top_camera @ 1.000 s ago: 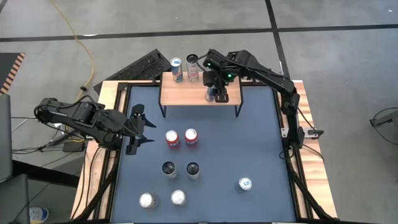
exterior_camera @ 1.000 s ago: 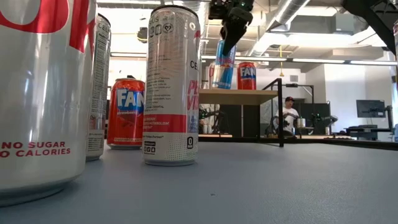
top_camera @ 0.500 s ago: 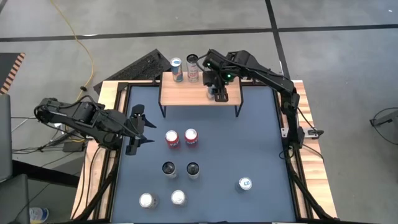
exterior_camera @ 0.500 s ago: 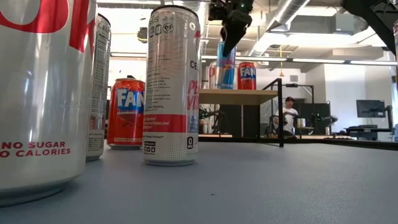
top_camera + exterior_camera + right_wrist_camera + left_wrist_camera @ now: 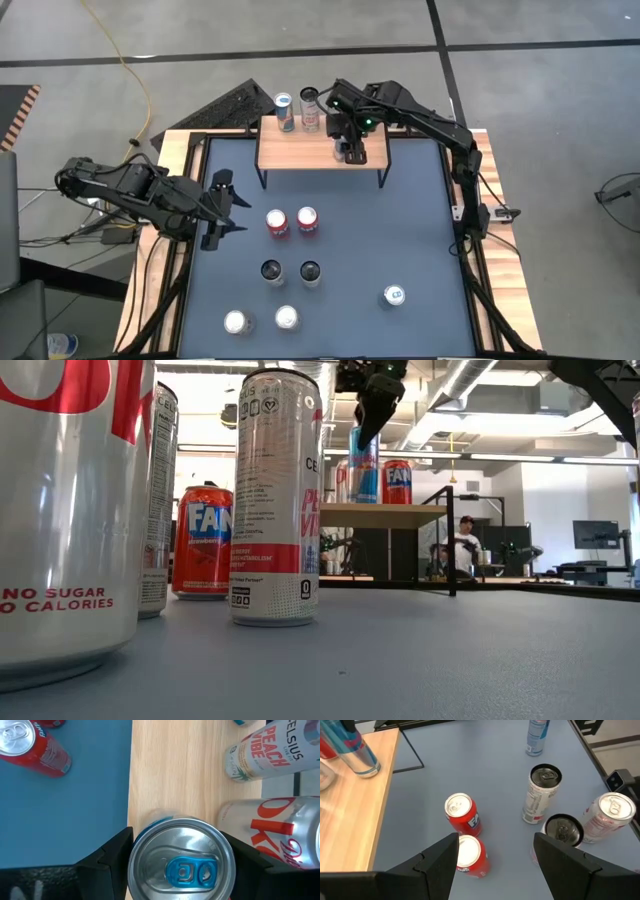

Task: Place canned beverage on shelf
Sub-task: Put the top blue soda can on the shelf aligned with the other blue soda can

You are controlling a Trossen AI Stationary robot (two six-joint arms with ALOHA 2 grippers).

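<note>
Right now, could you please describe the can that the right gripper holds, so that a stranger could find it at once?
Find the low shelf with a light wooden top at the table's far edge. The right gripper stands over its right part, shut on a slim blue and silver can with a blue pull tab. Unlike the other cans at the shelf's back edge, this one is between dark fingers.

Light wooden shelf (image 5: 300, 152), blue-tabbed silver can (image 5: 181, 861), red cans (image 5: 292, 221)
</note>
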